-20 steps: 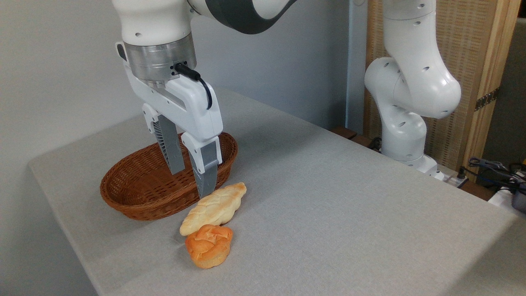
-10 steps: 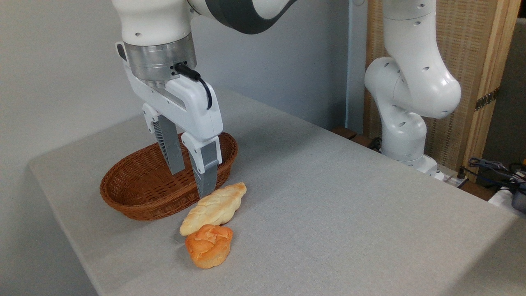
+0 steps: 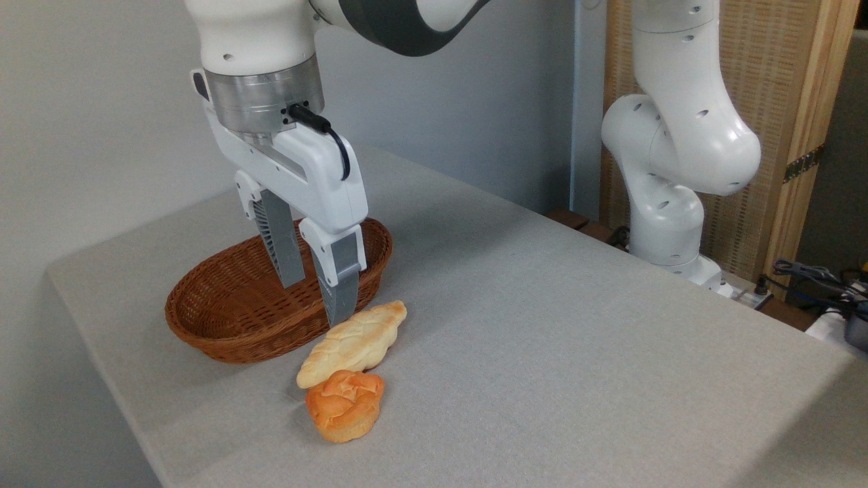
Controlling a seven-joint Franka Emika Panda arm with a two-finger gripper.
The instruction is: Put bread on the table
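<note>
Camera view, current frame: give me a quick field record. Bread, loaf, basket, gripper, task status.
bread: orange-brown bun lying on the table, free of the gripper
braided loaf: on the table just behind the bun, apparently touching it
basket: brown wicker, left of both, nothing seen inside
gripper: open, holding nothing, raised in front of the basket, near the loaf's far end
task status: bread looks already placed on the table

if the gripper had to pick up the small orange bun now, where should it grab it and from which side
Probably from straight above, fingers closing across the bread's sides below its folded top. It lies on the table with that knotted top up, so the rounded flanks give the firmest hold. The braided loaf touches or nearly touches its far edge, so set the fingers on the picture's left and right sides. The gripper is open and empty.
</note>
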